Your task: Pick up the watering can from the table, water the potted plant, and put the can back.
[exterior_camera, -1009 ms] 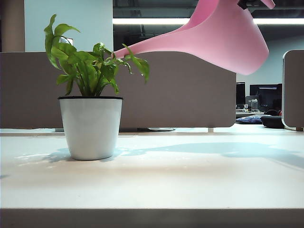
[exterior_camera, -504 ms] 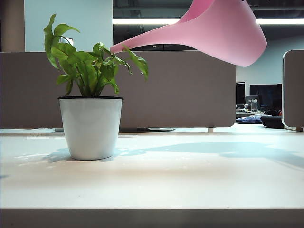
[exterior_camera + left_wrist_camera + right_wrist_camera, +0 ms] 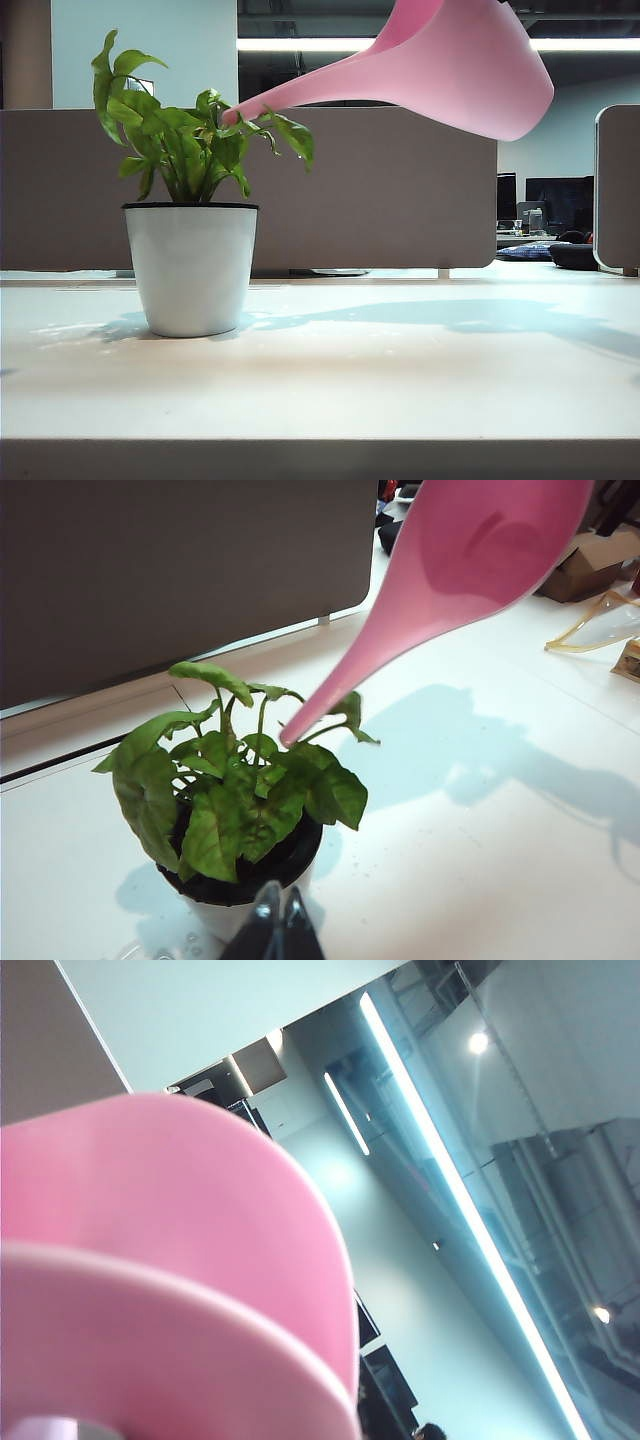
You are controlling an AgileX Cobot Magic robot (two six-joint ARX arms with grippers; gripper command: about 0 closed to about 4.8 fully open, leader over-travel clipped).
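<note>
The watering can (image 3: 470,75) runs off the exterior view's top edge, so its handle and the right hand are unseen, while in the left wrist view the left hand (image 3: 272,935) is cropped to two dark fingertips, seemingly pressed together.

Bright ceiling strip lights (image 3: 300,44) glare overhead; soft shadows (pale blue) cross the table (image 3: 320,380); close pink watering can (image 3: 150,1290) blurs.

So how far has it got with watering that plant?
The pick-up looks done: the watering can is off the table, tipped in the air. The pouring is in hand, its spout tip among the leaves of the potted plant; I can't make out any water. Left: setting the can back down. The right gripper isn't visible, but it is holding the can. The left gripper, jaws shut, is held in the air above the table.
</note>
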